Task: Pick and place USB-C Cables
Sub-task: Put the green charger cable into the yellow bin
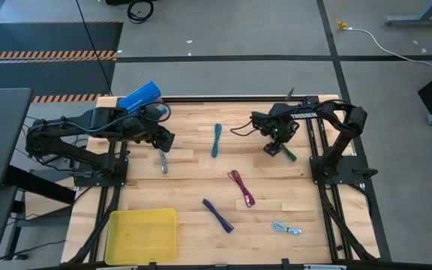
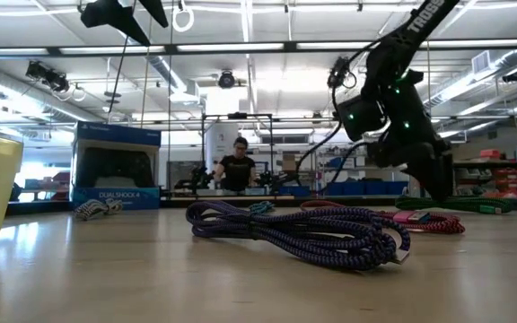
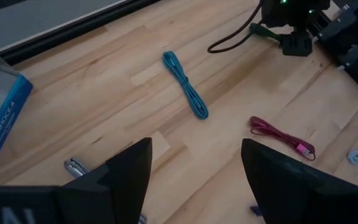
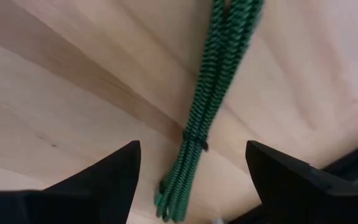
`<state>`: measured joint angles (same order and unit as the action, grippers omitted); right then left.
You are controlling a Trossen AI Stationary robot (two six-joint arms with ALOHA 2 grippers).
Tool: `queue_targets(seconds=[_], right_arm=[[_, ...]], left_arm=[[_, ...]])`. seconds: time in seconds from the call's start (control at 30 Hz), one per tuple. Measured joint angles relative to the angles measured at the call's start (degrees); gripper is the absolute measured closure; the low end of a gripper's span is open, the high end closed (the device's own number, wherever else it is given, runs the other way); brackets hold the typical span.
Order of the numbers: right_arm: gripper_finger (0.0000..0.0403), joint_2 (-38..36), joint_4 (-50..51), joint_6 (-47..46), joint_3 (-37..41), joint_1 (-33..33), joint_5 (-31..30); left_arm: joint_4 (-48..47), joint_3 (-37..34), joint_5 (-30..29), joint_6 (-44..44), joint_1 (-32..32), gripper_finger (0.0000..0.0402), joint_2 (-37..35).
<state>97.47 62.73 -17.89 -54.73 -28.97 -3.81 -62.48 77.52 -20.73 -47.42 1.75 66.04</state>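
Six cable bundles lie flat on the wooden table: teal (image 1: 216, 140) (image 3: 185, 93), dark green (image 1: 288, 154) (image 4: 210, 106), magenta (image 1: 241, 187) (image 3: 281, 137), purple (image 1: 217, 215) (image 2: 303, 233), pale blue (image 1: 286, 229) and grey-white. My right gripper (image 1: 274, 147) (image 4: 191, 180) is open and low over the dark green cable. Its fingers stand on either side of the cable's near end, apart from it. My left gripper (image 1: 163, 139) (image 3: 194, 168) is open and hovers at the table's far left, touching nothing.
A blue rectangular box (image 1: 139, 96) (image 2: 115, 166) stands at the far left corner. A flat yellow tray (image 1: 142, 235) sits at the near left. A grey-white cable (image 1: 163, 163) (image 3: 73, 167) lies below my left gripper. A person (image 2: 238, 166) shows in the room beyond.
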Motion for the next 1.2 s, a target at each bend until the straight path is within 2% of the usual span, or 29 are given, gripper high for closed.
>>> queue_targets(seconds=[0.17, 0.3, 0.4, 0.6, 0.73, 0.9, 1.07, 1.2], right_arm=[[0.0124, -0.02, -3.31, 0.04, 1.75, 0.07, 1.01], [0.0166, -0.02, -5.21, 0.04, 2.56, 0.05, 1.84], [0.0223, -0.13, -6.35, -0.07, 3.05, 0.05, 3.37], [0.0372, -0.15, -7.31, 2.1, 3.14, 0.07, 7.9], [0.0372, 0.0, -6.85, 2.85, 1.7, 1.47, 11.92], [0.0378, -1.62, -6.78, 2.52, -4.64, 4.92, 16.49], [0.0379, -6.15, -16.11, 0.41, -15.3, 9.6, 22.59], [0.0379, -10.26, -23.97, -1.64, -24.64, 12.66, 21.03]], left_arm=[[0.0, 0.0, 0.0, 0.04, -0.02, 0.0147, 0.0], [0.0, 0.0, -0.01, 0.07, 0.01, 0.0147, 0.0], [0.0, 0.0, 0.02, 0.04, -0.02, 0.0147, 0.0], [0.0, 0.0, 0.02, 0.11, -0.01, 0.0147, 0.0], [-0.01, 0.0, 1.47, 0.16, 0.01, 0.0147, 0.0], [-0.07, 0.0, 3.03, 0.74, -0.02, 0.0147, 0.0], [3.11, 0.0, 2.98, 2.12, 0.07, 0.0147, -0.02], [11.83, 0.0, 2.84, 2.37, 0.05, 0.0147, -1.81]])
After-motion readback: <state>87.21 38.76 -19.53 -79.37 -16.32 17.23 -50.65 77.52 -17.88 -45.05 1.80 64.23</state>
